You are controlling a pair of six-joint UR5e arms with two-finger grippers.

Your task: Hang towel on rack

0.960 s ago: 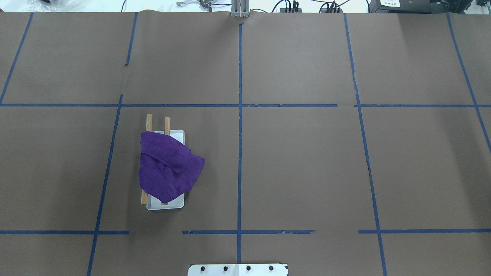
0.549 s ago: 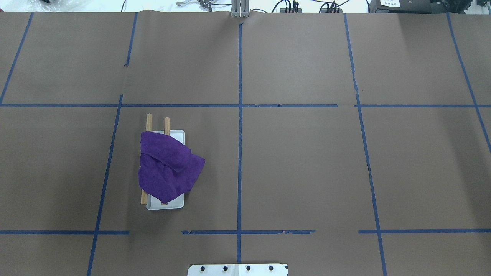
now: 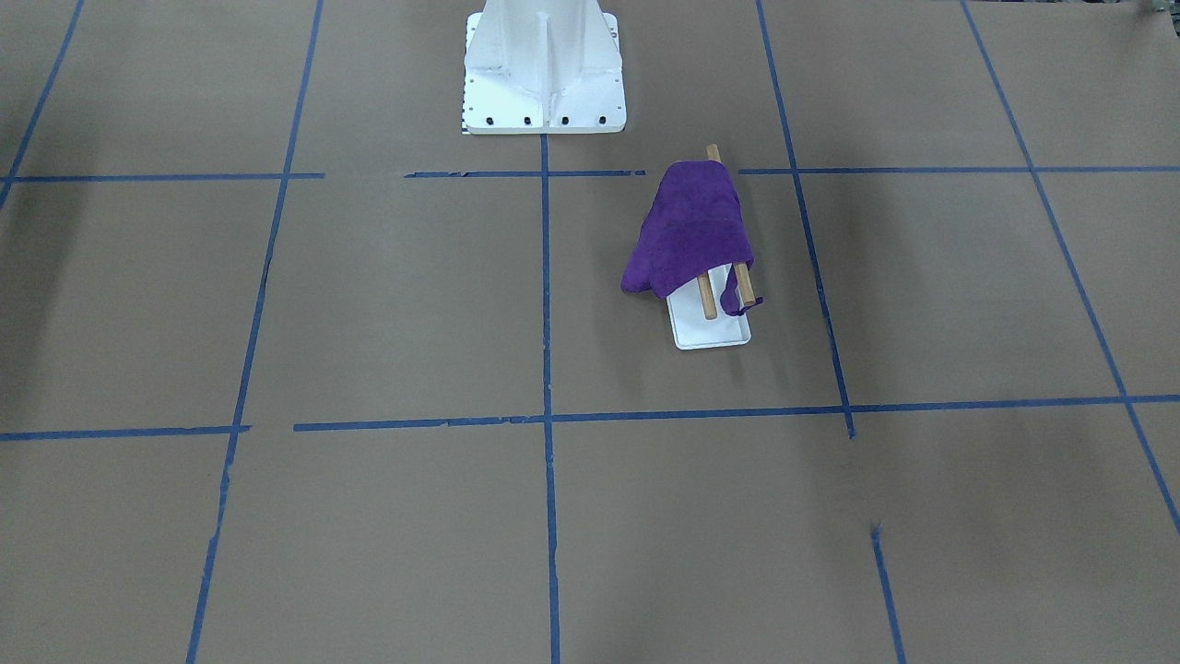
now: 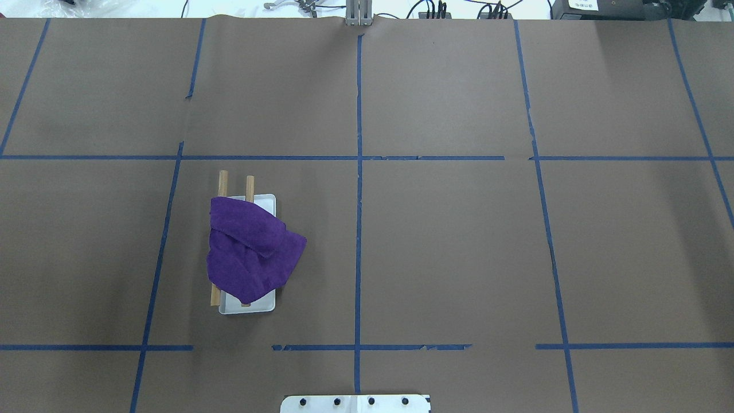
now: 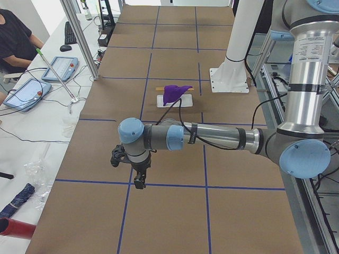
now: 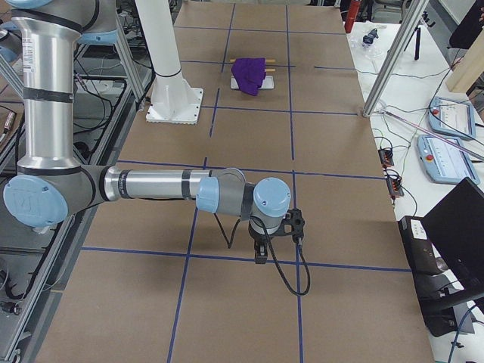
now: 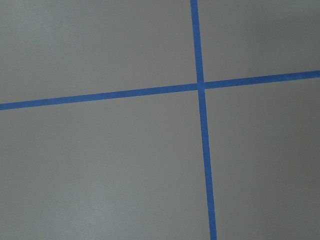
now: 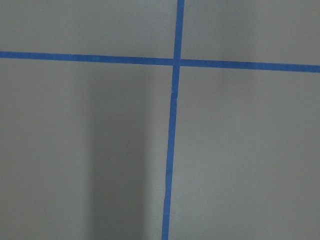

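Observation:
A purple towel point(image 4: 252, 252) lies draped over the two wooden dowels of the rack point(image 4: 223, 180), left of the table's middle. The towel point(image 3: 687, 231) covers most of the dowels, and one corner hangs over the white base point(image 3: 710, 334). The side views show the towel point(image 5: 175, 92) point(image 6: 248, 74) far from both arms. My left gripper point(image 5: 139, 182) hangs over bare table at the table's left end, pointing down. My right gripper point(image 6: 259, 257) hangs likewise at the right end. I cannot tell whether either is open or shut. Both wrist views show only brown table and blue tape.
The white bolted pedestal point(image 3: 544, 74) stands at the robot's side of the table. Blue tape lines grid the brown cover. A seated person point(image 5: 13, 37) and control pendants point(image 5: 58, 67) are on the side bench; the right view shows pendants there too.

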